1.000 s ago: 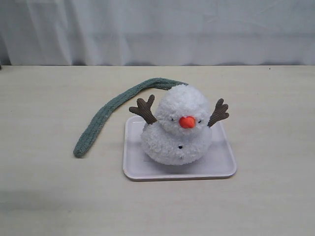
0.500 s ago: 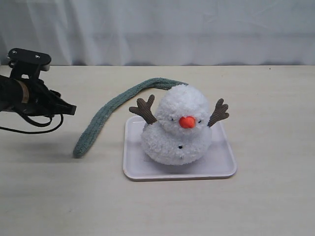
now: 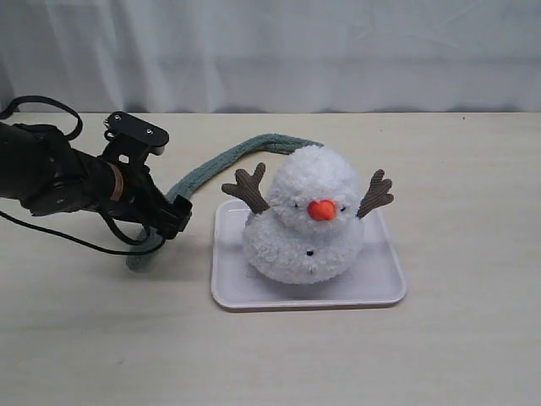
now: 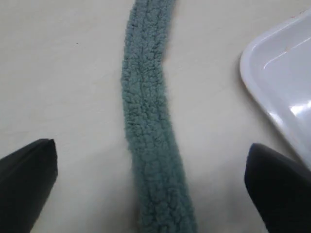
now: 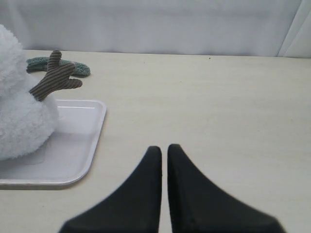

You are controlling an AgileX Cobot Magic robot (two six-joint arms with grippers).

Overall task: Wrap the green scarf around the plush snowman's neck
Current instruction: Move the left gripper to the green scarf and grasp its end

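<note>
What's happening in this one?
The left gripper is open over the lower stretch of the scarf, with a finger on either side of the strip and nothing gripped yet. The scarf lies on the table, curving out from behind the snowman; it is not around the neck. The snowman sits on a white tray. The right gripper is shut on nothing, clear of the tray.
</note>
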